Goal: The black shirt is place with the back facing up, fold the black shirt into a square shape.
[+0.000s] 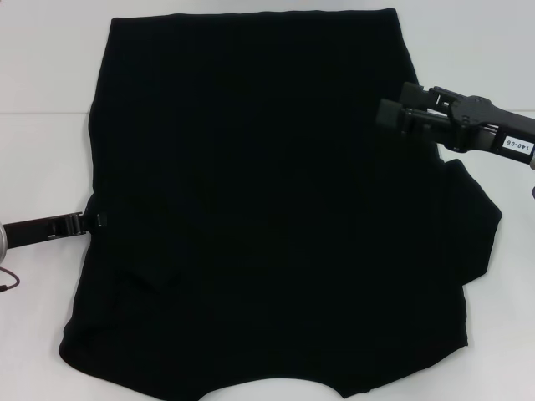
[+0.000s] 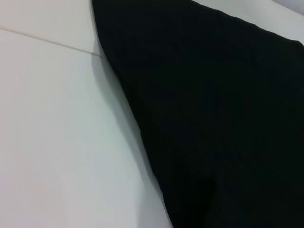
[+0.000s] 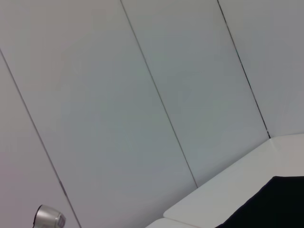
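The left gripper (image 1: 84, 222) lies low at the left edge of the black shirt (image 1: 267, 209), its tip meeting the cloth about halfway down that side. Its jaws are still open but closing; whether the fabric lies between them cannot be told, since the tip merges with the dark cloth. Its own wrist view shows only the shirt's edge (image 2: 213, 118) running slantwise across the white table (image 2: 57, 133), with a thin seam line in the tabletop beside it.

The right gripper (image 1: 391, 114) hangs above the shirt's upper right part, raised off the cloth and pointing toward the middle. Nothing is seen between its fingers, but how far apart they stand cannot be told. A small white label with printed digits (image 1: 518, 144) sits on the arm behind it. Its wrist view looks mostly at a pale panelled wall (image 3: 142, 95), with a corner of the shirt (image 3: 270, 204) low in the picture.

The shirt is spread flat over the middle of the table (image 1: 42, 83), plain side up. On the right a sleeve (image 1: 476, 225) sticks out; no sleeve shows on the left edge.
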